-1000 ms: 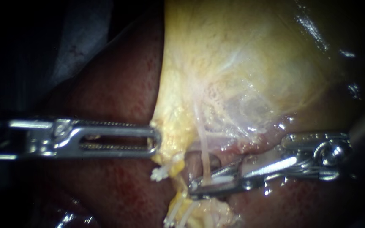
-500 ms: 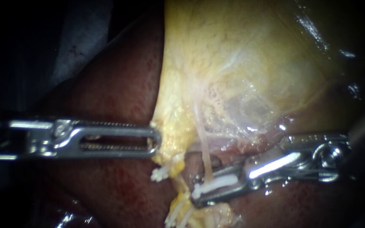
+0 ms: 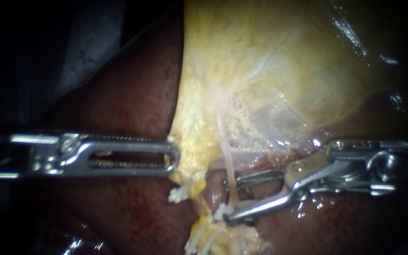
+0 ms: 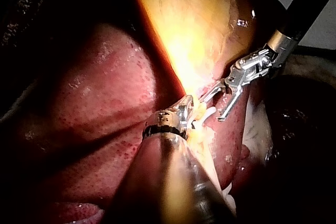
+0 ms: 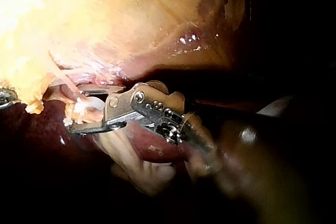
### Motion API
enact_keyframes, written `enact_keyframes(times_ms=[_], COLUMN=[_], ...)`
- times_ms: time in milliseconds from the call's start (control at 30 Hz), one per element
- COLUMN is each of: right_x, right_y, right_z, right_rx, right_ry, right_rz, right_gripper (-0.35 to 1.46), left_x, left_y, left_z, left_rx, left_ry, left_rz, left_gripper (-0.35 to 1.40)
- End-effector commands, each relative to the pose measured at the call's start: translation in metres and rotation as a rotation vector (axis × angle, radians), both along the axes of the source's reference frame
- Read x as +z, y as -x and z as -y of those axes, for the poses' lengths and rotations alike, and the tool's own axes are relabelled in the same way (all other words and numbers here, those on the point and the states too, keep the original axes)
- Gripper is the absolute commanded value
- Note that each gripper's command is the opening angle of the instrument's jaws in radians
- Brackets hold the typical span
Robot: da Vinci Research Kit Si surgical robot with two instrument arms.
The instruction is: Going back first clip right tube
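The right instrument (image 3: 225, 200) has pulled back a little and its claw now gapes wide and empty. The white clip (image 3: 221, 211) sits on the tube (image 3: 229, 167), which stands upright between the claw's tips, crosswise to it.

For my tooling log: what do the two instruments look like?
Both are polished steel. The left instrument ends in a long, slotted, fine-toothed tip, rounded at the end. The right instrument has two slim jaws on a riveted hinge; the left wrist view shows a gold collar and black shaft behind it.
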State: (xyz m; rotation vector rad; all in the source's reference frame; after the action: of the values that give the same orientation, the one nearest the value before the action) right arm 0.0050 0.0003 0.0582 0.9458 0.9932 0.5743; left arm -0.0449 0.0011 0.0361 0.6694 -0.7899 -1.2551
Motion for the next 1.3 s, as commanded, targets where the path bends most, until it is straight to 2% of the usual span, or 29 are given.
enact_keyframes(times_ms=[33,267,700,867,1067,1300], right_x=[-0.0003,-0.0024,-0.0066,-0.0070,-0.0071,-0.0070], right_y=[0.0002,0.0021,0.0061,0.0068,0.0067,0.0067], right_z=[-0.0001,-0.0022,-0.0070,-0.0076,-0.0076,-0.0077], right_rx=[0.002,0.025,0.079,0.079,0.077,0.075], right_ry=[-0.002,0.032,0.133,0.144,0.155,0.166], right_rz=[0.000,-0.006,-0.011,-0.014,-0.018,-0.021], right_gripper=[0.50,0.51,0.56,0.57,0.59,0.60], left_x=[0.0001,0.0008,0.0010,0.0011,0.0015,0.0027], left_y=[0.0000,-0.0002,-0.0002,-0.0002,-0.0002,0.0001], left_z=[0.0000,-0.0005,-0.0006,-0.0006,-0.0007,-0.0006], left_rx=[0.000,0.001,0.002,0.002,0.002,0.000], left_ry=[0.001,0.001,0.002,0.002,0.003,0.009], left_rz=[0.000,0.001,0.001,0.001,0.000,-0.003], left_gripper=[-0.35,-0.35,-0.35,-0.35,-0.35,-0.35])
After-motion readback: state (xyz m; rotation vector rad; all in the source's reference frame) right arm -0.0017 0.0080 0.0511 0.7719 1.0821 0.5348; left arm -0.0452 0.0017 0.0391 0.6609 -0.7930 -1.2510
